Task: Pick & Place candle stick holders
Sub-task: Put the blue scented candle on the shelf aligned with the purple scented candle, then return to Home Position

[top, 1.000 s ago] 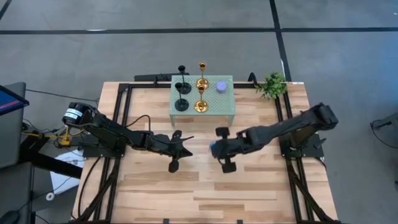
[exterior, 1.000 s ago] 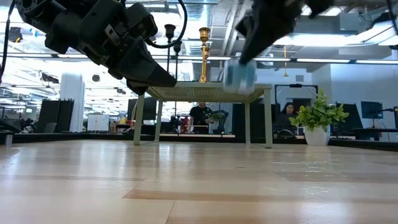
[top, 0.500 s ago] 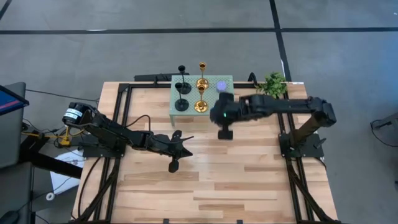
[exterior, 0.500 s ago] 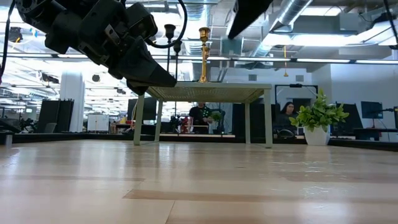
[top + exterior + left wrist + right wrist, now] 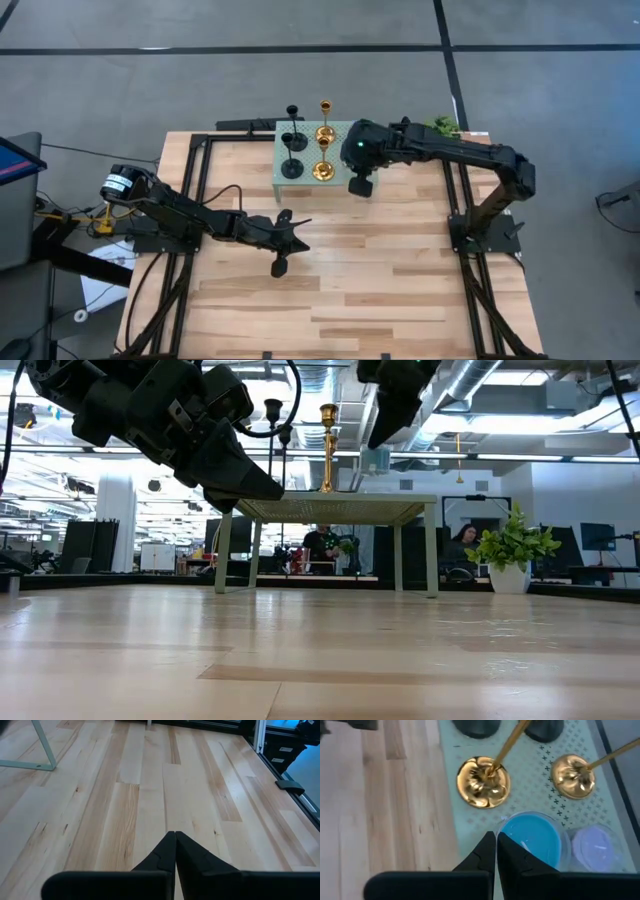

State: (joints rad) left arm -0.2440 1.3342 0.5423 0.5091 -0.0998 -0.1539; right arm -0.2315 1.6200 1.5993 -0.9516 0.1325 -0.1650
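Observation:
My right gripper (image 5: 352,152) hangs over the pale green perforated stand (image 5: 340,190) at the table's far middle, shut on the blue candle holder (image 5: 532,840), a squat cylinder. On the stand are two gold holders (image 5: 482,782) (image 5: 575,775), two black ones (image 5: 292,165) (image 5: 296,140) and the purple cylinder (image 5: 597,847), each resting on its base. The purple one is hidden in the high view. My left gripper (image 5: 300,225) is shut and empty above the table's middle left. My right gripper pinches the blue holder's rim (image 5: 502,831) on one side, between its two fingers, coming from above and pointing down. In the low view the holder (image 5: 376,460) hangs below the fingers, upright and clear of the stand's top (image 5: 340,503).
A small green plant (image 5: 440,128) stands at the far right, beside the stand. The stand's legs (image 5: 222,550) rest on the wooden table (image 5: 330,290). People sit in the room beyond the table.
My right gripper has gone up and toward the table's far edge, from the table's middle to above the stand, carrying the blue holder clear of the table. It now hangs next to the purple cylinder.

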